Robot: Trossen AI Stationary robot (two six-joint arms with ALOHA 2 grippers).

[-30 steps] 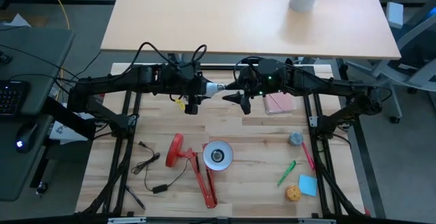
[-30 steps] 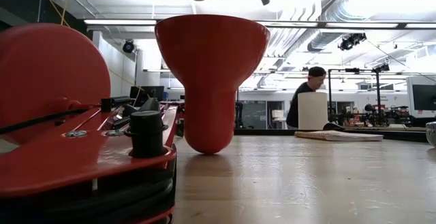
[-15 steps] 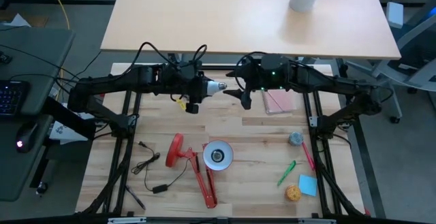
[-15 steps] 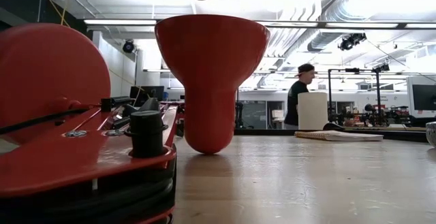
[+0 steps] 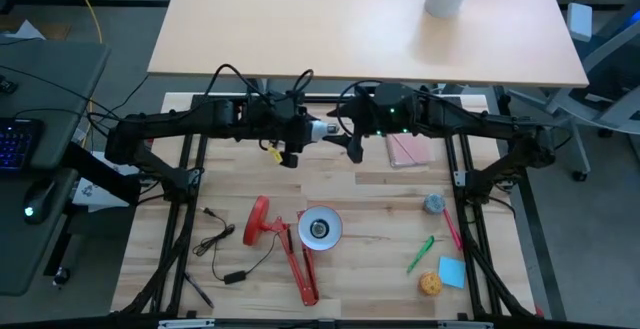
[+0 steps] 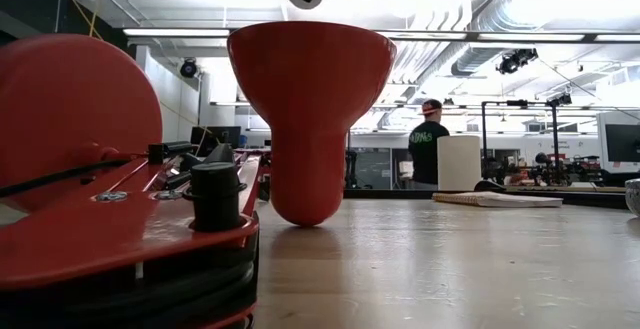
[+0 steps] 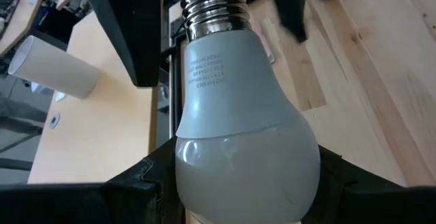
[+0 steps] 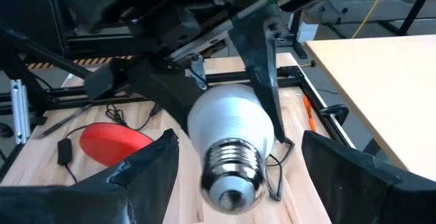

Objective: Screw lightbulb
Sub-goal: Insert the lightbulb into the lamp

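Lightbulb lies level (base toward right arm).

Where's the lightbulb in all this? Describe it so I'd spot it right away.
Look above the middle of the wooden table, where the two dark arms meet. The left gripper holds the lightbulb by its white globe, metal screw base pointing at the open right gripper; it's far smaller than the lamp below.

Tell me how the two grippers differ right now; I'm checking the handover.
The left gripper is shut on the lightbulb, clamping its glass end; the right gripper is open, its fingers either side of the screw base without touching. Both hang above the table, facing each other.
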